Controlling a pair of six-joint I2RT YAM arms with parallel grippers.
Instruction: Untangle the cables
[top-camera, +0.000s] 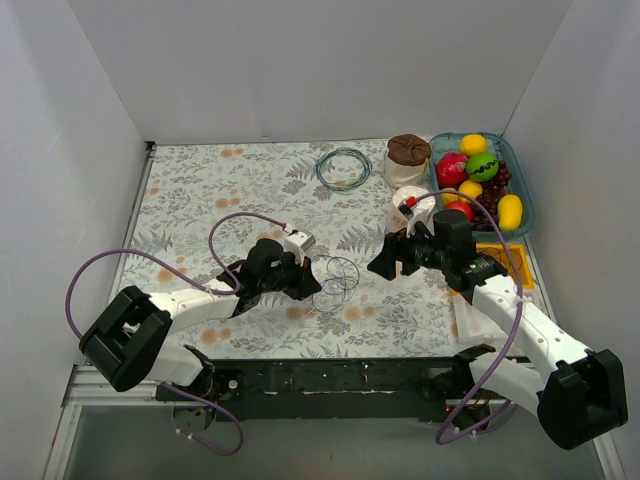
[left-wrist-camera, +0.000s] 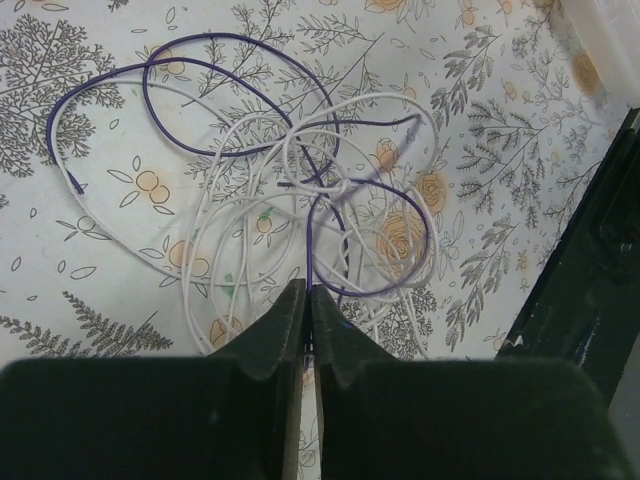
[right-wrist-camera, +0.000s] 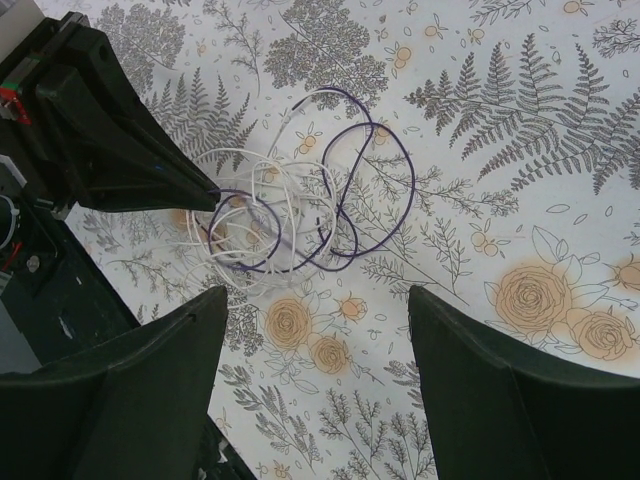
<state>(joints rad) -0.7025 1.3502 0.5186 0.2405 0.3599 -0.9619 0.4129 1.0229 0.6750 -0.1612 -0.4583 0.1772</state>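
From above, a small tangle (top-camera: 338, 278) of thin cables lies mid-width on the flowered table (top-camera: 200, 180), towards its near edge. The left gripper (top-camera: 312, 280) is at its left side and the right gripper (top-camera: 378, 266) just to its right. A separate green coil (top-camera: 319, 170) lies near the far edge, and a fruit tray (top-camera: 528, 205) fills the far right corner. In the left wrist view, the fingers are pressed together at the tangle's near side. A purple cable (left-wrist-camera: 309, 245) runs straight in between their tips, so they seem to be pinching it, and loops of white cable (left-wrist-camera: 205, 230) weave around it. In the right wrist view, the fingers are spread wide above the knot and hold nothing. The step in hand looks like anchoring one strand. Next, the right gripper would need to drop onto a white loop, close, and draw it away from the purple one.
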